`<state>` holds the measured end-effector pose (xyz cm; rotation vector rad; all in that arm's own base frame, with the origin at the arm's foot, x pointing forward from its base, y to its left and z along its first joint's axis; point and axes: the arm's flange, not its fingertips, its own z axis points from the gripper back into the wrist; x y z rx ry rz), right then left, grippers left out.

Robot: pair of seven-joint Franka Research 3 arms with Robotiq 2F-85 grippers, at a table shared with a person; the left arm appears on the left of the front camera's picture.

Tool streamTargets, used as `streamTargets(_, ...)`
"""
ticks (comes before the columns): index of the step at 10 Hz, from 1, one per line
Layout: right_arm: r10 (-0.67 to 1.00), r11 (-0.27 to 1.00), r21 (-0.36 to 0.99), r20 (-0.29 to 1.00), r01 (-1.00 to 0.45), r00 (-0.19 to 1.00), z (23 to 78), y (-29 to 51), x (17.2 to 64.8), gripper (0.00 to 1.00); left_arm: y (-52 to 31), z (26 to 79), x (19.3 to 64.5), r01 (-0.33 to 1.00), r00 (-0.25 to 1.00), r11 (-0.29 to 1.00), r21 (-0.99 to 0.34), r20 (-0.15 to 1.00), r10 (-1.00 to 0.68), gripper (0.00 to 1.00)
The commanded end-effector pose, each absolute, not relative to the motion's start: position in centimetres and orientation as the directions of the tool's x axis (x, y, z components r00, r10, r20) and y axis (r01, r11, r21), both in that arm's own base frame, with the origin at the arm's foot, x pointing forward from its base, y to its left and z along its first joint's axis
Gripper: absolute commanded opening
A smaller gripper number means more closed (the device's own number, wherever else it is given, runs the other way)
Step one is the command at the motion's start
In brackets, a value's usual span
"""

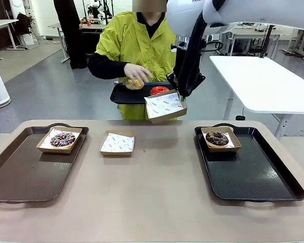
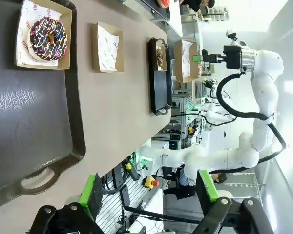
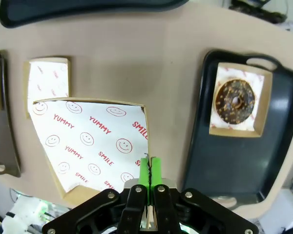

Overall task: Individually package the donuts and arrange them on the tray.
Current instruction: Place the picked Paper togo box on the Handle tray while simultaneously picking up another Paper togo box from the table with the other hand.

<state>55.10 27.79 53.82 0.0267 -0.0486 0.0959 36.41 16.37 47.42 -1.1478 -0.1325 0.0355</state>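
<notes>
My right pincer [image 3: 150,163] is clamped on the rim of an empty paper-lined box [image 1: 165,106], held above the counter [image 1: 157,172] at the near edge of the person's tray [image 1: 122,96]. The red donut [image 1: 159,90] sits just beyond the box, and the yellow donut [image 1: 134,84] is under the person's hand [image 1: 138,74]. My left pincer [image 2: 150,190] stands wide, well apart.

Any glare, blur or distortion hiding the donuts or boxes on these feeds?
Front view: evenly lit and sharp, with a soft sheen on the black tray. Left wrist view: rolled sideways, background blown out at top right, a glare patch on the brown tray, sprinkled donut crisp. Right wrist view: table edges bow, but the print in the box reads clearly.
</notes>
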Motion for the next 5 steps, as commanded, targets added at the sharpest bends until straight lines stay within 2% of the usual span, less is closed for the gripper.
streamTargets(1,0.116,0.993,0.025,0.049,-0.117,0.992,53.4,28.1,56.9,0.00,15.4,47.3,36.7,0.032,0.988,0.396,-0.918,0.088,0.124,1.00)
streamTargets(5,0.095,0.995,0.028,0.047,-0.096,0.994,53.4,27.7,56.0,0.00,16.1,47.3,36.5,0.037,0.992,0.409,-0.912,0.084,0.096,1.00)
